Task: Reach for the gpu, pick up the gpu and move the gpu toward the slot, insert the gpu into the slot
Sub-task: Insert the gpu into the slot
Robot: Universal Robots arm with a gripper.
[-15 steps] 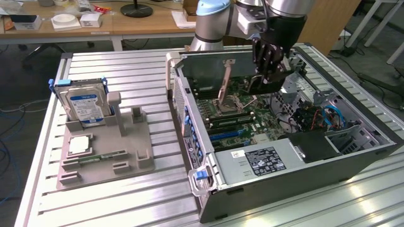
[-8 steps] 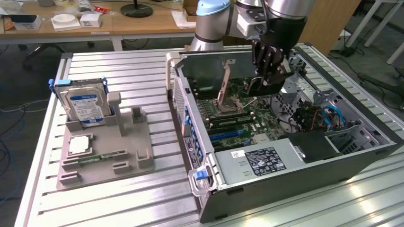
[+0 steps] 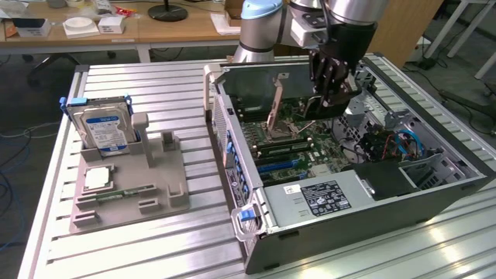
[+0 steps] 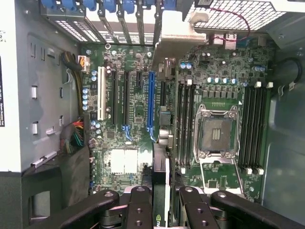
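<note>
My gripper (image 3: pixel 331 100) hangs inside the open computer case (image 3: pixel 364 197), over the motherboard, and is shut on the gpu (image 3: pixel 317 110). In the wrist view the gpu (image 4: pixel 162 174) shows edge-on between the two black fingers (image 4: pixel 139 205), running away from the camera to a pale bracket (image 4: pixel 177 44) at its far end. It hovers above the board, close beside the long blue slot (image 4: pixel 151 100) and roughly parallel to it. In the exterior view the blue slots (image 3: pixel 280 166) lie below the held card, toward the case front.
The case walls, its drive cage (image 3: pixel 419 168) and cable bundles (image 3: pixel 391 142) hem in the gripper. The CPU socket (image 4: pixel 215 133) and memory slots (image 4: pixel 252 124) lie beside the card. On the exterior view's left a grey fixture (image 3: pixel 151 168) holds a blue-labelled hard drive (image 3: pixel 104 131) and a memory stick (image 3: pixel 124 192).
</note>
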